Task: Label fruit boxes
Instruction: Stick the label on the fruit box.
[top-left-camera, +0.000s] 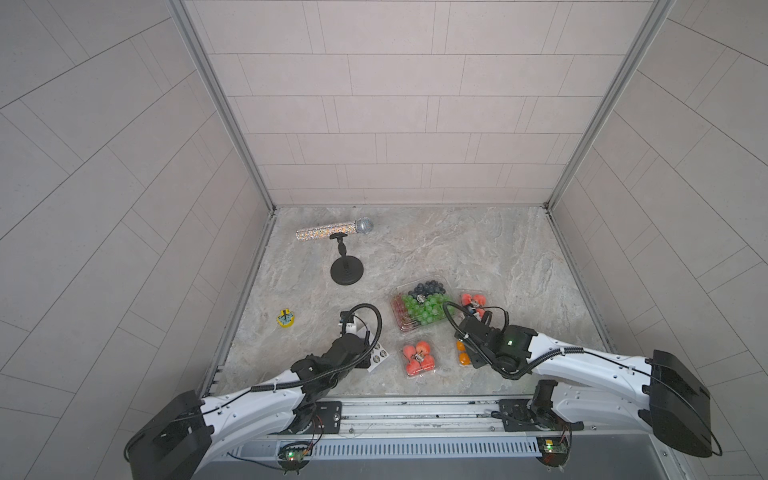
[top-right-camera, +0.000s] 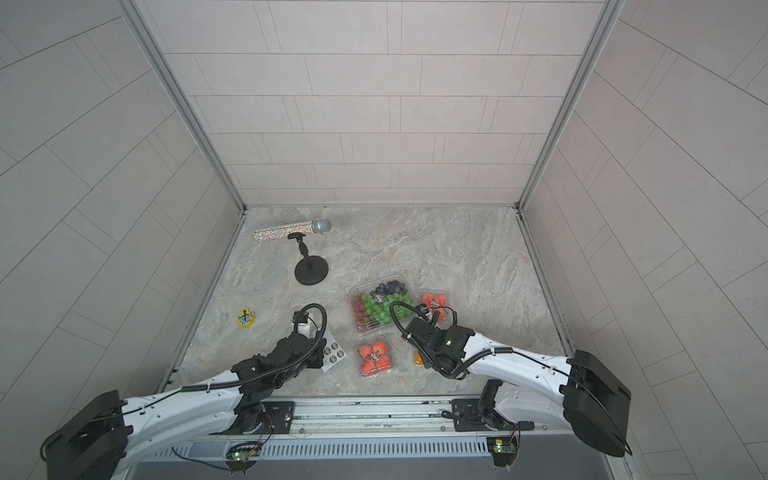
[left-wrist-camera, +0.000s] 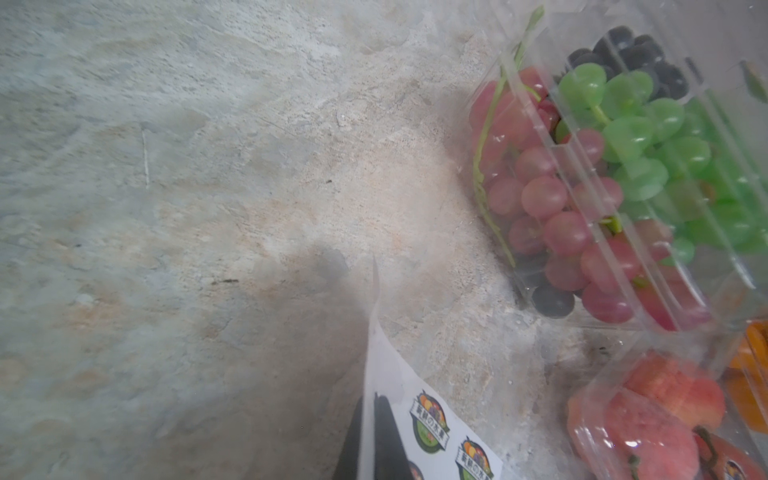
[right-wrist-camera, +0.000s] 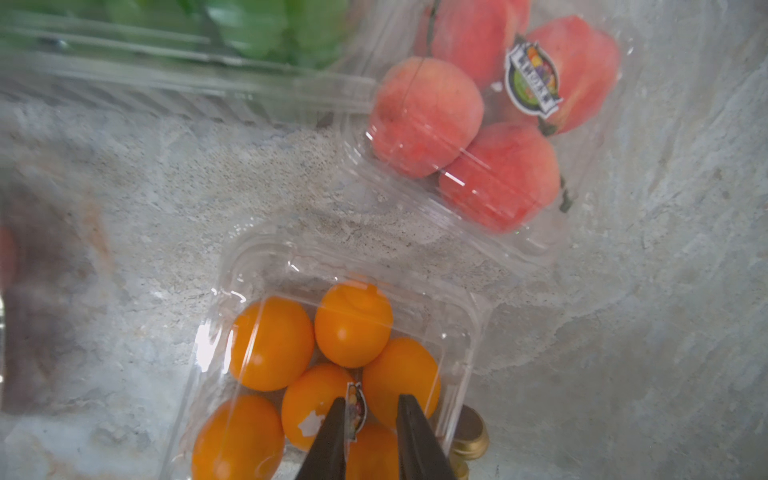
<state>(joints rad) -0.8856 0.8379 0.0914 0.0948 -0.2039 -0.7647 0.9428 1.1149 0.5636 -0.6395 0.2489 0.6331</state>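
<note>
Spreading a little, my right end effector (right-wrist-camera: 372, 401) hangs low over the orange box (right-wrist-camera: 353, 257), its jaws apart with a clear gap. The sticker (right-wrist-camera: 356, 409) clings edge-on to the inner face of one finger and is not lying flat on the lid.

I judge this is the release, and the sticker could lift away with me. I should tilt so that its printed face turns upward, press the glued side onto the lid, then slide the finger off sideways. The pressure should be gentle, because the thin lid will flex and the light box may skid on the table (right-wrist-camera: 665, 208).

The orange box sits near the table edge by my base. The far red box (right-wrist-camera: 528, 245) lies just beyond it, and the grape box (top-left-camera: 405, 328) and near red box (top-left-camera: 409, 374) are beside them. All three show a label.

My left end effector (left-wrist-camera: 368, 440) pinches the sheet (left-wrist-camera: 395, 365).
</note>
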